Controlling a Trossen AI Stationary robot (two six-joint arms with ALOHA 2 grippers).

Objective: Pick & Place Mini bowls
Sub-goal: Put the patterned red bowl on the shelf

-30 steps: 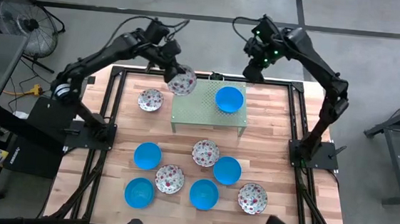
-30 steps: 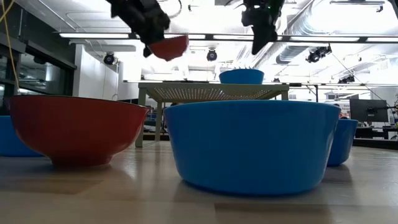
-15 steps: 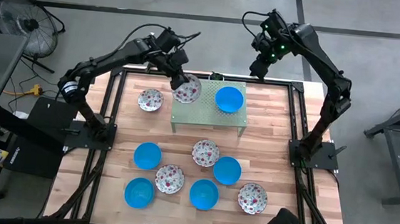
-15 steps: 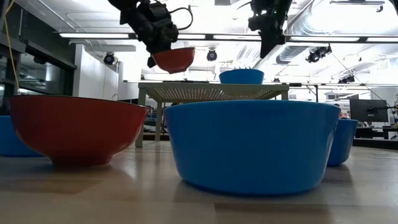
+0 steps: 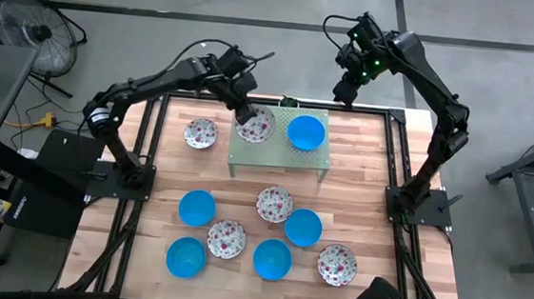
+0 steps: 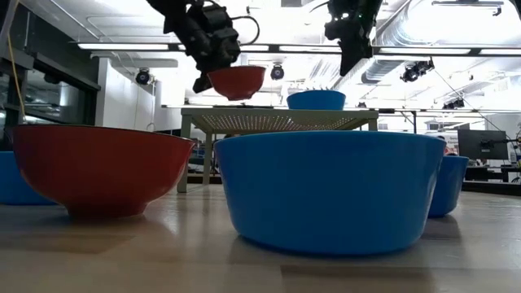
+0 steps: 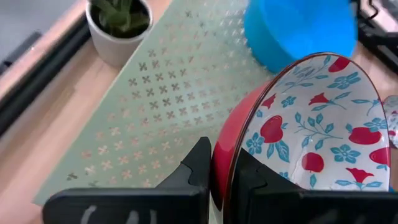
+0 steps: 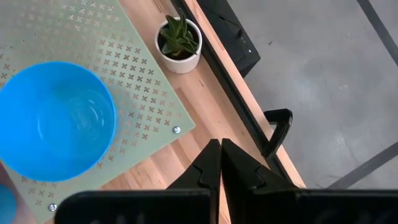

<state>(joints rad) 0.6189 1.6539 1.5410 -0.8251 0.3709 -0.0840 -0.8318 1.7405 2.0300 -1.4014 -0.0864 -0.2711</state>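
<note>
Left pincer (image 7: 217,180) pinching floral bowl (image 7: 305,130) rim above stand (image 5: 278,140); both wrist views show plant (image 7: 118,25).

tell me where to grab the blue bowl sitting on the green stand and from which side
Take the blue bowl by its rim, coming straight down from above with one finger inside and one outside the wall. It sits upright and open on the green stand, so the thin rim is exposed. The side away from the floral bowl looks safest, since the left tool holds that one by its rim close by.
</note>
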